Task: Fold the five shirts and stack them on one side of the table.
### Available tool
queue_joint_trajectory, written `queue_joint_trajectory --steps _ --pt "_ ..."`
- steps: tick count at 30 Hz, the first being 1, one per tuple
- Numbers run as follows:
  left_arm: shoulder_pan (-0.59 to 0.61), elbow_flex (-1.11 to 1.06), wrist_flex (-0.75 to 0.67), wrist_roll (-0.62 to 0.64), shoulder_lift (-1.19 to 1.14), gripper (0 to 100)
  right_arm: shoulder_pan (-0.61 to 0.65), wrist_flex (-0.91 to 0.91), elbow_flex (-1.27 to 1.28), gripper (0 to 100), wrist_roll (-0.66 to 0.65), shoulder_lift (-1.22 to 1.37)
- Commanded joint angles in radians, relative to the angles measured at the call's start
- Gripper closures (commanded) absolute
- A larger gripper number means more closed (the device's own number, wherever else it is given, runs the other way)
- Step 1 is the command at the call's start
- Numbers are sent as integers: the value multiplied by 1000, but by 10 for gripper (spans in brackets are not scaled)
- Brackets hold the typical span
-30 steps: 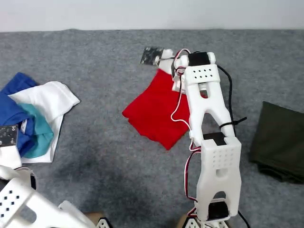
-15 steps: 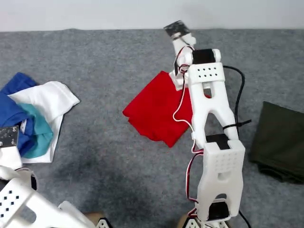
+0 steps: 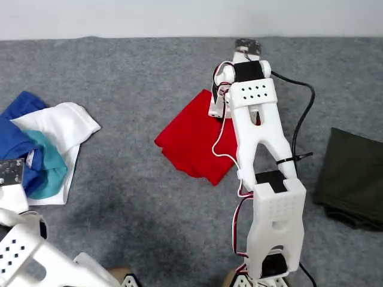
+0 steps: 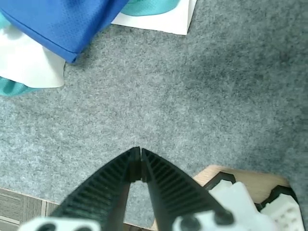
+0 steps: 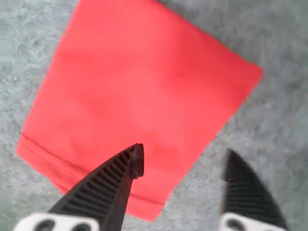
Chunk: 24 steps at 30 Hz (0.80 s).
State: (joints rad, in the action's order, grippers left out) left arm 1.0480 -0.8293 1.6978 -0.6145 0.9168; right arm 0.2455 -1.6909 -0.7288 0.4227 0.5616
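Red shirt (image 3: 194,140) lies folded flat at the middle of the grey desk (image 3: 131,215), the right arm (image 3: 254,119) stretched over its far corner. At the left sits a loose heap: blue shirt (image 3: 15,140), white shirt (image 3: 60,125), teal shirt (image 3: 51,164). A dark green shirt (image 3: 353,176) lies folded at the right edge.

From the left wrist, the left gripper (image 4: 140,151) has its fingers together above bare desk, near the heap.

From the right wrist, the right gripper (image 5: 185,151) is spread apart above the red shirt's edge.
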Motion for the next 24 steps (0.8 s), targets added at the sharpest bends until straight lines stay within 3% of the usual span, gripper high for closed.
queue_joint_trajectory --steps 1,12,24 --pt "-5 5 -25 -3 12 991 10 -10 -29 561 71 -51" --pt "-5 5 -25 -3 12 991 85 79 -32 546 250 143" --pt "-5 5 -25 -3 12 991 88 240 -32 547 316 375"
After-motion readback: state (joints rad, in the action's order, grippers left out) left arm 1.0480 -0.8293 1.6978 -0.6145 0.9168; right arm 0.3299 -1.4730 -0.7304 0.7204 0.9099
